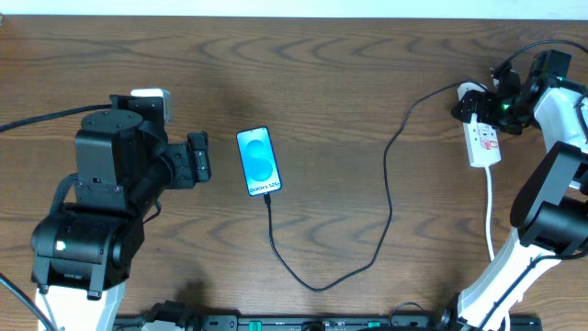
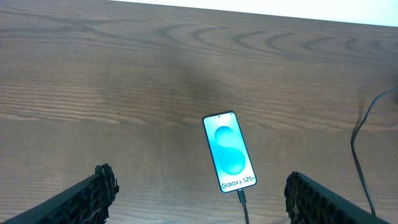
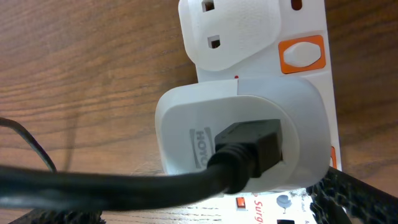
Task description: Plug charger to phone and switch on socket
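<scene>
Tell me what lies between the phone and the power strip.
Overhead, only the black charger cable crosses the bare wooden table between phone and power strip.

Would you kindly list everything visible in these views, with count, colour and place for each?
phone: one, blue screen with dark edges, flat at the table's middle.
charger: one, black cable, from the phone's bottom edge, looping round to the adapter.
adapter: one, white, plugged into the socket.
socket: one, white strip with orange-red switches, far right.
cord: one, white, running from the socket toward the near edge.
table: one, brown wood grain.
left tool: one, black, open, left of the phone, apart from it.
right tool: one, black, open, over the socket's adapter end.
</scene>
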`<action>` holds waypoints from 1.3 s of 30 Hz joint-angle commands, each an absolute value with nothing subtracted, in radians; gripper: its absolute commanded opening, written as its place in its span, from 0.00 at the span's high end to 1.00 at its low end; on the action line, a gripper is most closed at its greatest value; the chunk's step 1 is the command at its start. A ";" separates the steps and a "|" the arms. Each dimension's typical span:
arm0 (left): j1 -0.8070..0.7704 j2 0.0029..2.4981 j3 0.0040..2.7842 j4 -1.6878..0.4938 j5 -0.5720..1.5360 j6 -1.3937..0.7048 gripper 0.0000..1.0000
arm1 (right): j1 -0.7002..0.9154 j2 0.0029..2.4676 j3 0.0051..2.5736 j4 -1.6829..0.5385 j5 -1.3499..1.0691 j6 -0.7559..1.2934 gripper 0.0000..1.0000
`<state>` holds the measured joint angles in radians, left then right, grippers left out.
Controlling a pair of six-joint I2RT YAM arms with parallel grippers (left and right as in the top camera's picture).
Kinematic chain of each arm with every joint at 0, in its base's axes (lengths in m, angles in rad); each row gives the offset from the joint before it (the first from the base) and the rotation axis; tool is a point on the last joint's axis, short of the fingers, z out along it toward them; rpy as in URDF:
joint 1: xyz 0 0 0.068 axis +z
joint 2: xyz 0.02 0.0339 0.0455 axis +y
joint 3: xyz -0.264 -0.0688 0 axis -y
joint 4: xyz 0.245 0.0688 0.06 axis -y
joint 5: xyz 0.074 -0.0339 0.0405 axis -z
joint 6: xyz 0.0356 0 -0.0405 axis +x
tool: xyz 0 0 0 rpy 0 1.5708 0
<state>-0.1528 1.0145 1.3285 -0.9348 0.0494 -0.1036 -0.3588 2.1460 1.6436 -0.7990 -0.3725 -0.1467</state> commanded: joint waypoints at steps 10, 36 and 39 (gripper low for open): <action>-0.155 1.018 1.339 -0.935 0.040 -0.094 0.12 | -0.352 2.164 1.646 -0.802 -0.469 -0.147 0.01; -0.155 1.018 1.339 -0.935 0.040 -0.094 0.11 | -0.336 2.164 1.499 -0.715 -0.502 -0.135 0.01; -0.155 1.018 1.339 -0.935 0.040 -0.094 0.12 | -0.342 2.162 1.518 -0.733 -0.461 -0.135 0.01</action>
